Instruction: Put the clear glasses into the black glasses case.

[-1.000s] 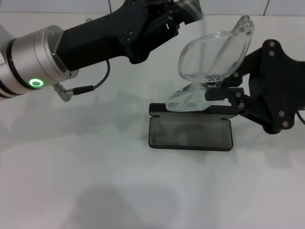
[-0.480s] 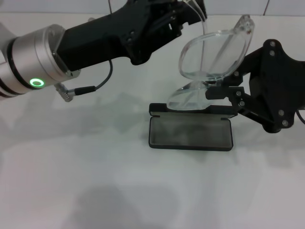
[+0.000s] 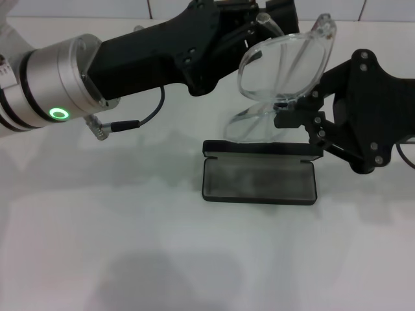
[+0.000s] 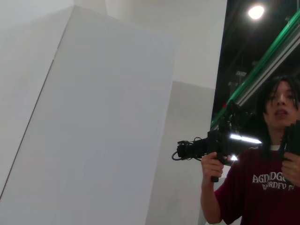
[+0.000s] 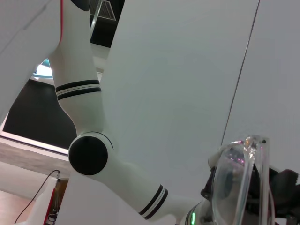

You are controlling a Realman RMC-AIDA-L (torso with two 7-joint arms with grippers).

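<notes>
Reaching in from nine o'clock, the left gripper (image 3: 262,16) meets one clear arm of the glasses at twelve o'clock; whether it is clenched I cannot tell. From three o'clock the right gripper (image 3: 285,116) is clenched on the clear glasses (image 3: 280,68), held tilted on edge above the table (image 3: 130,246). Directly beneath, at centre, the black glasses case (image 3: 259,178) lies open.

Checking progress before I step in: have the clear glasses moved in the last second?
Yes. In the head view the clear glasses, held in the right gripper, have risen slightly and shifted toward the robot's left, farther above the black glasses case, which lies unmoved.
</notes>
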